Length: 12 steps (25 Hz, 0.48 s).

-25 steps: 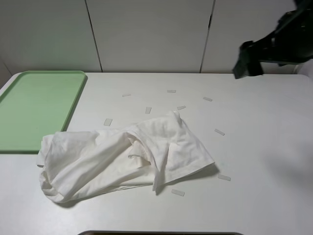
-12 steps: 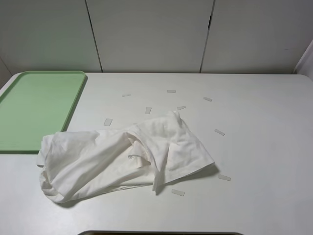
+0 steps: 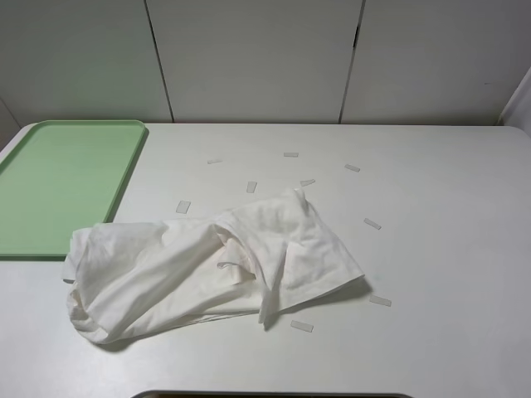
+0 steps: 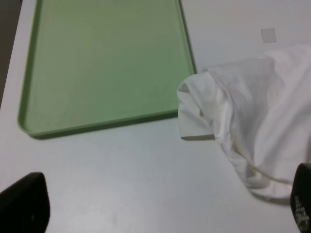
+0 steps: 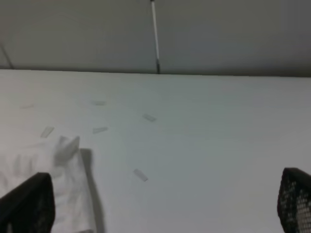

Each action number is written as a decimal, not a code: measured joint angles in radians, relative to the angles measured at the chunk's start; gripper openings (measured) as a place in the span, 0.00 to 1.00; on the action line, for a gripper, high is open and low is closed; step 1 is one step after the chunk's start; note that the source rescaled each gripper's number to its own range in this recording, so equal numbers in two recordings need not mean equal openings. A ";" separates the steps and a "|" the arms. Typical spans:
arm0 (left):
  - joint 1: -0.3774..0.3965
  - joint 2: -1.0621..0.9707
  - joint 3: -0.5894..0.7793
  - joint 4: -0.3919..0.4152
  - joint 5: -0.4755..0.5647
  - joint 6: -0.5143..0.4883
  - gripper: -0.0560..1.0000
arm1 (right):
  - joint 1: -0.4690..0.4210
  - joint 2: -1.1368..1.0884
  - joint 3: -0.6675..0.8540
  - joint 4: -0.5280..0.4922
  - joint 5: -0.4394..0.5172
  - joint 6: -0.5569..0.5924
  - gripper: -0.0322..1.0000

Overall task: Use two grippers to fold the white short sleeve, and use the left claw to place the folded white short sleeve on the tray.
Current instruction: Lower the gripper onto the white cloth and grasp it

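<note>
The white short sleeve (image 3: 207,265) lies crumpled on the white table, front centre-left in the exterior high view. Its edge also shows in the left wrist view (image 4: 257,111) and the right wrist view (image 5: 58,194). The pale-green tray (image 3: 62,182) lies at the far left, with the shirt's left end over its front right corner; it also shows in the left wrist view (image 4: 104,63). No arm appears in the exterior high view. The left gripper (image 4: 160,204) is open over bare table near the shirt's left end. The right gripper (image 5: 165,204) is open above bare table, right of the shirt.
Several small pale tape strips (image 3: 251,186) lie scattered on the table behind and to the right of the shirt; one (image 3: 302,326) lies just in front of it. A panelled wall (image 3: 257,58) closes the back edge.
One second ago the right arm showed at the upper right of the exterior high view; it has drawn out of that view. The shirt and the tray have not moved.
</note>
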 joint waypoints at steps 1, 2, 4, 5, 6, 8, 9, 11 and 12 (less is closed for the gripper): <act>0.000 0.000 0.000 0.000 0.000 0.000 1.00 | 0.013 -0.030 0.001 0.000 0.015 -0.012 1.00; 0.000 0.000 0.000 0.000 0.000 0.000 1.00 | 0.013 -0.030 0.001 0.000 0.015 -0.012 1.00; 0.000 0.000 0.000 0.000 -0.001 0.000 1.00 | 0.023 -0.075 0.002 -0.004 0.046 -0.021 1.00; 0.000 0.000 0.000 0.000 -0.001 0.000 1.00 | 0.025 -0.125 0.002 -0.015 0.079 -0.021 1.00; 0.000 0.000 0.000 0.000 -0.001 0.000 1.00 | 0.025 -0.143 0.004 -0.026 0.100 -0.021 1.00; 0.000 0.000 0.000 0.000 -0.001 0.000 1.00 | 0.026 -0.158 0.011 -0.038 0.141 -0.021 1.00; 0.000 0.000 0.000 0.000 -0.001 0.000 1.00 | 0.026 -0.158 0.011 -0.038 0.141 -0.021 1.00; 0.000 0.000 0.000 0.000 -0.001 0.000 1.00 | 0.039 -0.158 0.028 -0.040 0.174 -0.021 1.00; 0.000 0.000 0.000 0.000 -0.001 0.000 1.00 | 0.053 -0.158 0.055 -0.040 0.197 -0.021 1.00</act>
